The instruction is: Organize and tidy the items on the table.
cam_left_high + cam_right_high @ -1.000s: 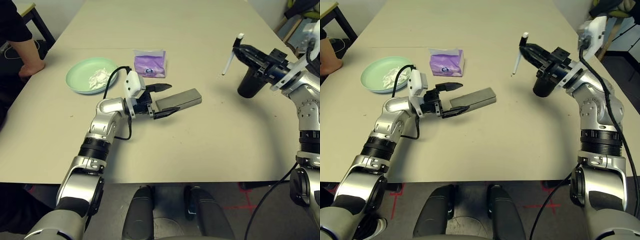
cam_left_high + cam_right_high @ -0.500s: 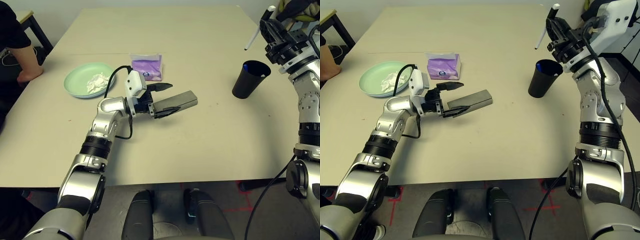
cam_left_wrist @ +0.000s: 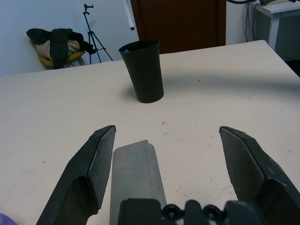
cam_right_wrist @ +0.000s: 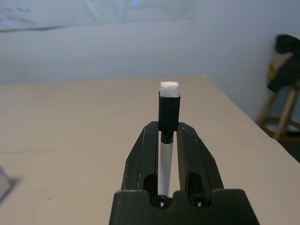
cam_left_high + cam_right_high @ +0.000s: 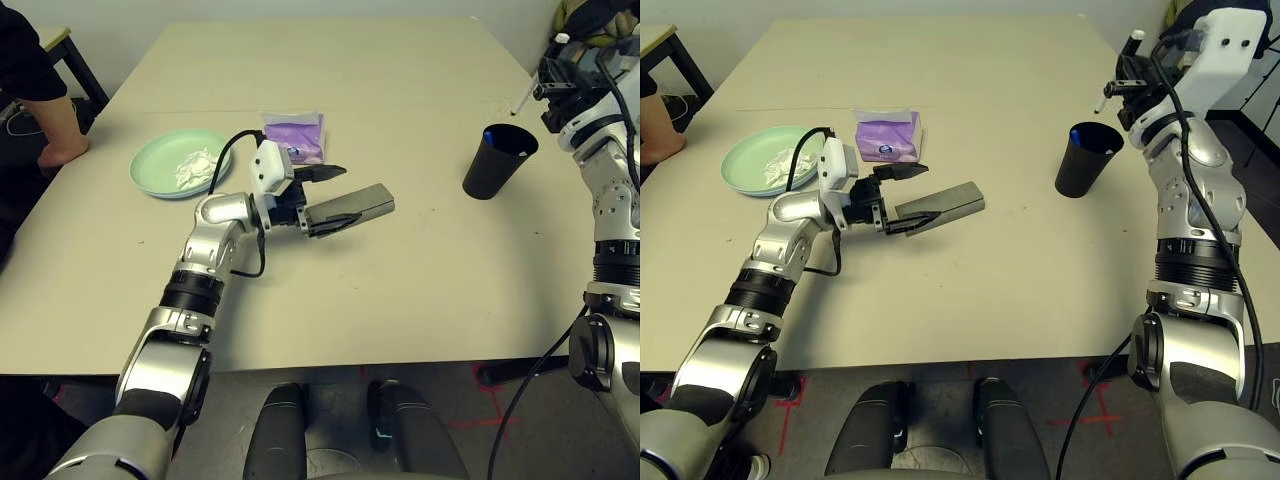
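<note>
Marker [image 5: 1106, 93], white with a black cap, is clamped between the closed fingers of the right pincer [image 4: 168, 140]; the right wrist view shows the capped end sticking out past the fingertips. In the head views the other end of the marker slants out below the pincer towards the cup [image 5: 1086, 160], its tip just above and beyond the rim. Cup stands upright on the table [image 5: 400, 300] near the right edge, mouth open, something blue showing inside. So the drop target lies just below and slightly nearer the robot than the marker. My reading: the marker's long axis needs to come closer to vertical over the mouth before release.

Right arm: raised high, forearm upright, wrist lifted above the cup.

Left pincer [image 3: 166, 154] is wide open, pointing level across the table towards the cup, holding nothing. Grey glasses case [image 5: 350, 207] lies on the table below its fingers, closer to one finger, long axis running the same way as the fingers. Left arm low, elbow bent.

Green plate [image 5: 160, 170] with a crumpled tissue [image 5: 193, 165] and the purple tissue pack [image 5: 294, 136] sit beyond the left arm, well apart from the cup. Right arm is clearly the nearer one for the cup.
</note>
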Action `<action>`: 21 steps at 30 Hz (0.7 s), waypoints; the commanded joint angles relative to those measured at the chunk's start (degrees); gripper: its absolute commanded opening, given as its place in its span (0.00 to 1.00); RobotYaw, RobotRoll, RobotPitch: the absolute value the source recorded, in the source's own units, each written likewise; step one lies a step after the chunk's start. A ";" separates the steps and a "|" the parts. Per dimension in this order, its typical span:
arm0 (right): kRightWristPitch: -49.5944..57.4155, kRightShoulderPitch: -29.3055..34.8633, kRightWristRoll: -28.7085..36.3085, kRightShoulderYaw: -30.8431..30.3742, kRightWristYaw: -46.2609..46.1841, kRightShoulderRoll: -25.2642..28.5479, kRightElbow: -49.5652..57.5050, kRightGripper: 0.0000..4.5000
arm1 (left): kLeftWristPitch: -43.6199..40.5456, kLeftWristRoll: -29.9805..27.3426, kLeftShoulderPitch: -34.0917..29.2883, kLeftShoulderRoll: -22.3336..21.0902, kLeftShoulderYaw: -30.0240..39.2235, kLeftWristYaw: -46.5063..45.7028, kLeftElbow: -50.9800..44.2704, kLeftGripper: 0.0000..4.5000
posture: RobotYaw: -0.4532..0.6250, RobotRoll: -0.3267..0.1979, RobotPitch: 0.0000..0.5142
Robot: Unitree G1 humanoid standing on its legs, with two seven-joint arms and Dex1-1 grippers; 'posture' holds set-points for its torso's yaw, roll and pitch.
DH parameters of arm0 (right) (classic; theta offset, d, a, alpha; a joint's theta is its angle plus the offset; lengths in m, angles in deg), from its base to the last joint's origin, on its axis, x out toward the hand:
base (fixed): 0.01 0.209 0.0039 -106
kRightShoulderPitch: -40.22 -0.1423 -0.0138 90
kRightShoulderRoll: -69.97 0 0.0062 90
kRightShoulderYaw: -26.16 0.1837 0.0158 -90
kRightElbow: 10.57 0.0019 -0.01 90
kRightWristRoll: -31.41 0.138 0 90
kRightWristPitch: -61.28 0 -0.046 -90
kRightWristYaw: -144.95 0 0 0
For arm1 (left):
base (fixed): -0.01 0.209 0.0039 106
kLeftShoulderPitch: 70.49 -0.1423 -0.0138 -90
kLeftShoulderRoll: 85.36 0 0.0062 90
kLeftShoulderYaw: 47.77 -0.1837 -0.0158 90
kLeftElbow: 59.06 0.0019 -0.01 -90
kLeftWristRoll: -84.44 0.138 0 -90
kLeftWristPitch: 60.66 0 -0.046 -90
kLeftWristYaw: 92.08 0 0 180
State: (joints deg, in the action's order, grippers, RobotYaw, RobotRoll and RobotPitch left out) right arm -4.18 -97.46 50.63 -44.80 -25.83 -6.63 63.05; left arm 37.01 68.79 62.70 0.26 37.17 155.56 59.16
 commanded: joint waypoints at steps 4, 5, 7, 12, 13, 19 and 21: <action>3.68 1.38 -0.28 0.66 -1.19 0.72 1.69 0.09 | 0.44 0.64 0.71 0.16 -0.27 0.65 1.29 1.00 | 0.49 0.62 0.16; 3.90 1.47 -0.29 0.59 -1.24 0.66 1.80 0.09 | 0.45 0.64 0.72 0.18 -0.26 0.64 1.29 1.00 | 0.49 0.62 0.16; 4.14 1.59 -0.28 0.47 -1.27 0.55 1.96 0.09 | 0.43 0.64 0.73 0.20 -0.26 0.62 1.30 1.00 | 0.49 0.62 0.16; 4.49 2.08 -0.50 -0.09 -0.87 0.46 2.16 0.09 | 0.34 0.67 0.67 0.07 -0.21 0.58 1.31 1.00 | 0.49 0.62 0.16; 4.66 2.18 -0.59 -0.26 -0.78 0.47 2.26 0.09 | 0.33 0.67 0.67 0.01 -0.19 0.59 1.30 1.00 | 0.50 0.62 0.15; 5.07 2.47 -0.80 -0.63 -0.51 0.27 2.68 0.55 | 0.28 0.70 0.69 -0.12 -0.18 0.57 1.29 1.00 | 0.50 0.62 0.16; 5.06 2.50 -0.83 -0.72 -0.32 0.28 2.82 0.72 | 0.27 0.69 0.69 -0.13 -0.18 0.56 1.27 1.00 | 0.50 0.62 0.16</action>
State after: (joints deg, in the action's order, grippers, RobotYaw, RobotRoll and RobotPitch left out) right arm 0.23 -95.77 50.25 -45.15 -26.51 -6.41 64.82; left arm 37.05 68.82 63.09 0.26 37.18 155.85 60.06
